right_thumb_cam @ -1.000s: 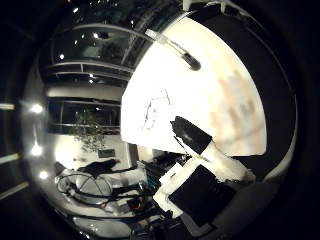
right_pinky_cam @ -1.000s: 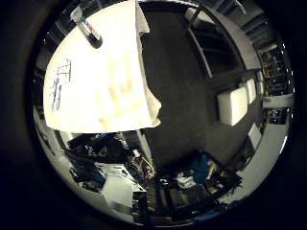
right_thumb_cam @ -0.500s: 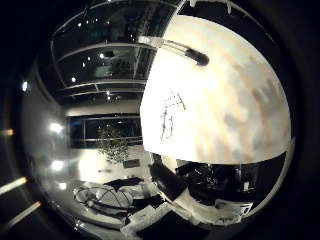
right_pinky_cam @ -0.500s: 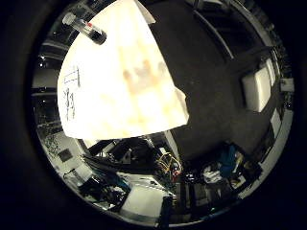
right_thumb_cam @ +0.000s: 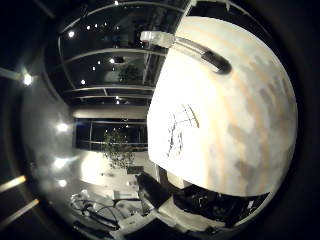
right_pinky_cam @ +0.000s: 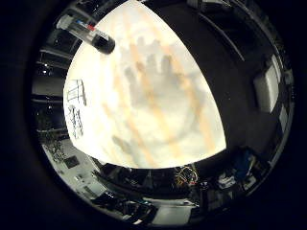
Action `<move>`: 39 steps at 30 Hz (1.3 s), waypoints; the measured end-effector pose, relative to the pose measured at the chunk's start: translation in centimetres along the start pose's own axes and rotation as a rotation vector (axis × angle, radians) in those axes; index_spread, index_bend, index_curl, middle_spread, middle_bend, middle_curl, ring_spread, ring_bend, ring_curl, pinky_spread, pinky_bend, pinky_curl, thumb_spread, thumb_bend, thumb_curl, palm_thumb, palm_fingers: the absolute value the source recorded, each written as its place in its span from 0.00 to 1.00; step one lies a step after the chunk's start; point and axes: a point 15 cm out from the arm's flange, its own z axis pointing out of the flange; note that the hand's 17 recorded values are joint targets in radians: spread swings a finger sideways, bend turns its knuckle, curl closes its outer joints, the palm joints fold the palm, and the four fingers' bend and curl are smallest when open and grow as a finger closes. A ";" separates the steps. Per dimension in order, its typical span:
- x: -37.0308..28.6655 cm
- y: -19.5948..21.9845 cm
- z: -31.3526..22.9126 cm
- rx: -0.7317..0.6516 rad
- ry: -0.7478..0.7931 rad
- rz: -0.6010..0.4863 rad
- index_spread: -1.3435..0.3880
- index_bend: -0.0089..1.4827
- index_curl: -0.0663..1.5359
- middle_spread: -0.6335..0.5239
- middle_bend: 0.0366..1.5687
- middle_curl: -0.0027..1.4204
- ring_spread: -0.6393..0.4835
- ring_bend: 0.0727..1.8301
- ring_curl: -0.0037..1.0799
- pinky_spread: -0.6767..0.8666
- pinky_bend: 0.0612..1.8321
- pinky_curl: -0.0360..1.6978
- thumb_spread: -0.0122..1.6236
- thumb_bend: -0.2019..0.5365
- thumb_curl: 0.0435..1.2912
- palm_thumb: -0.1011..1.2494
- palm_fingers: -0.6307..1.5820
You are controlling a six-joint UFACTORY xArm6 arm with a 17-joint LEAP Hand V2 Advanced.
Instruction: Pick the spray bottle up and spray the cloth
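A pale worktop (right_pinky_cam: 148, 100) with faint orange stripes fills much of both palm views. The bottle (right_pinky_cam: 88, 33), clear with a black end and a red-and-blue band, stands upright near the worktop's edge. Of the hand only the thumb shows, so I cannot tell its state.

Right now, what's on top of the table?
A spray bottle stands upright near the edge of the pale table, and a white cloth with dark checked lines lies near another edge. A hand-shaped shadow falls across the middle. The cloth shows in both views.

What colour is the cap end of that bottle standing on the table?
Whitish, on the spray bottle; clearest in the thumb side palm view.
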 end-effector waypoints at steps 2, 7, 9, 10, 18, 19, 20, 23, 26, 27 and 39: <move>-0.1 0.1 0.8 0.000 -0.013 -0.002 0.70 0.10 0.17 0.74 0.14 0.24 0.77 0.16 0.25 0.68 0.21 0.20 0.58 0.24 0.20 0.37 0.29; -0.3 -0.8 1.6 0.057 -0.057 -0.010 0.71 0.10 0.18 0.73 0.14 0.24 0.76 0.18 0.25 0.66 0.21 0.20 0.58 0.24 0.20 0.39 0.31; -0.6 -1.0 2.3 0.069 -0.074 -0.016 0.71 0.10 0.18 0.73 0.14 0.24 0.75 0.18 0.25 0.65 0.21 0.20 0.59 0.24 0.20 0.40 0.31; -0.8 -1.0 2.6 0.066 -0.078 -0.017 0.71 0.10 0.19 0.72 0.14 0.24 0.75 0.18 0.25 0.65 0.21 0.20 0.59 0.23 0.20 0.40 0.31; -0.7 -3.3 3.3 0.069 -0.084 -0.026 0.72 0.10 0.19 0.72 0.15 0.24 0.75 0.19 0.25 0.65 0.20 0.20 0.59 0.24 0.20 0.41 0.31; -0.7 -3.6 3.4 0.073 -0.086 -0.023 0.71 0.10 0.19 0.72 0.15 0.24 0.75 0.19 0.25 0.65 0.20 0.20 0.59 0.24 0.20 0.41 0.31; -0.7 -4.0 3.6 0.078 -0.090 -0.016 0.71 0.10 0.19 0.72 0.16 0.24 0.75 0.19 0.25 0.65 0.20 0.20 0.59 0.24 0.20 0.41 0.32; -1.1 -4.9 4.0 0.084 -0.098 -0.018 0.72 0.11 0.20 0.71 0.16 0.24 0.75 0.19 0.25 0.65 0.19 0.20 0.59 0.24 0.20 0.42 0.32; -1.2 -5.9 4.6 0.086 -0.104 -0.019 0.71 0.11 0.20 0.71 0.16 0.24 0.74 0.19 0.25 0.65 0.18 0.20 0.59 0.23 0.20 0.42 0.33; -1.3 -6.2 4.7 0.088 -0.106 -0.019 0.71 0.11 0.20 0.70 0.16 0.24 0.74 0.19 0.25 0.65 0.18 0.20 0.59 0.24 0.20 0.42 0.33; -4.3 -11.9 8.5 0.109 -0.160 -0.049 0.69 0.12 0.24 0.63 0.20 0.25 0.71 0.20 0.24 0.61 0.13 0.18 0.61 0.25 0.22 0.56 0.45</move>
